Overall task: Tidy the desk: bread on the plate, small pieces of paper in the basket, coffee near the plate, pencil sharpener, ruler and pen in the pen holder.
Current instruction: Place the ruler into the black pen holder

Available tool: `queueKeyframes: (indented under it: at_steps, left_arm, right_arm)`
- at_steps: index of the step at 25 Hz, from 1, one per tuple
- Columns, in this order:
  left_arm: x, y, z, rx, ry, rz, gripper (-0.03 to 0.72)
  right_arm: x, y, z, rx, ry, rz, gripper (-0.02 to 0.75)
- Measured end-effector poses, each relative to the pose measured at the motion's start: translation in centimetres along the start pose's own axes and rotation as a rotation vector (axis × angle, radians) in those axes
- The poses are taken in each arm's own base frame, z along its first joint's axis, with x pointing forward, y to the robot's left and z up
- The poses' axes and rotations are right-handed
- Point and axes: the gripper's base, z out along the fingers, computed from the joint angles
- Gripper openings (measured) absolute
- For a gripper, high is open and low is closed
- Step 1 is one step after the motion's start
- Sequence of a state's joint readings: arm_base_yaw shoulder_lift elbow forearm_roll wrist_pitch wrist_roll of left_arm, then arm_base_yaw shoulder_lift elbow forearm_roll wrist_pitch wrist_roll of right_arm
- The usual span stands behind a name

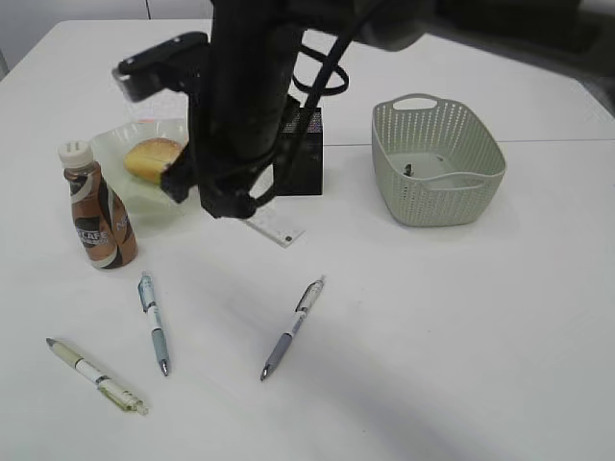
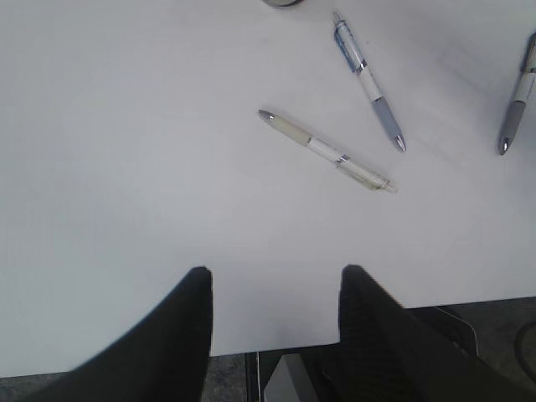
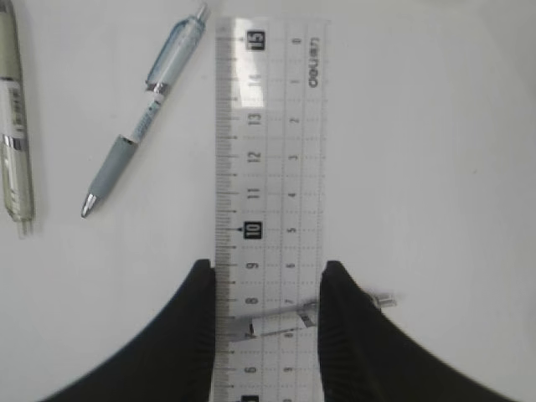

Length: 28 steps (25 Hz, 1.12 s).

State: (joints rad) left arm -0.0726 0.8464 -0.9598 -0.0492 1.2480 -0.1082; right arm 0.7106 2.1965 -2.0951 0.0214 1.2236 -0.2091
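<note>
I work at what looks like an office desk [image 1: 461, 327], or a test bench arranged like one: a large plain white tabletop, with a seam running across it at the far side. Around me lie ordinary desk things. At 12 o'clock stands a black mesh pen holder [image 1: 300, 154], and at 2 o'clock a pale green perforated basket [image 1: 437, 163]. Three pens are scattered from 6 to 8 o'clock, among them a grey-grip pen [image 1: 291, 329]. A clear plastic ruler [image 3: 268, 167] with printed numbers is below my right wrist. At 10 o'clock I see a desk snack: a coffee bottle [image 1: 98, 206] and a bun on a glass plate [image 1: 120, 144]. Past the near edge, a grey floor [image 2: 226, 381] shows.
</note>
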Motion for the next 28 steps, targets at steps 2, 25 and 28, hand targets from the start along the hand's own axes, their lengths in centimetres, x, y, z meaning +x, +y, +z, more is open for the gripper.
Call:
queueKeyframes:
  at_steps: [2, 25, 28]
  left_arm:
    - [0.0, 0.0, 0.0, 0.003, 0.000, -0.001, 0.354]
    - [0.0, -0.1, 0.0, 0.015, 0.002, -0.005, 0.354]
    - [0.0, -0.3, 0.0, 0.032, 0.003, -0.011, 0.353]
  right_arm:
    - [-0.4, 0.1, -1.7, 0.003, -0.067, 0.003, 0.253]
    - [6.1, -1.1, -8.2, 0.208, -0.821, 0.066, 0.253]
    - [7.0, -2.4, -7.3, 0.248, -0.875, 0.101, 0.253]
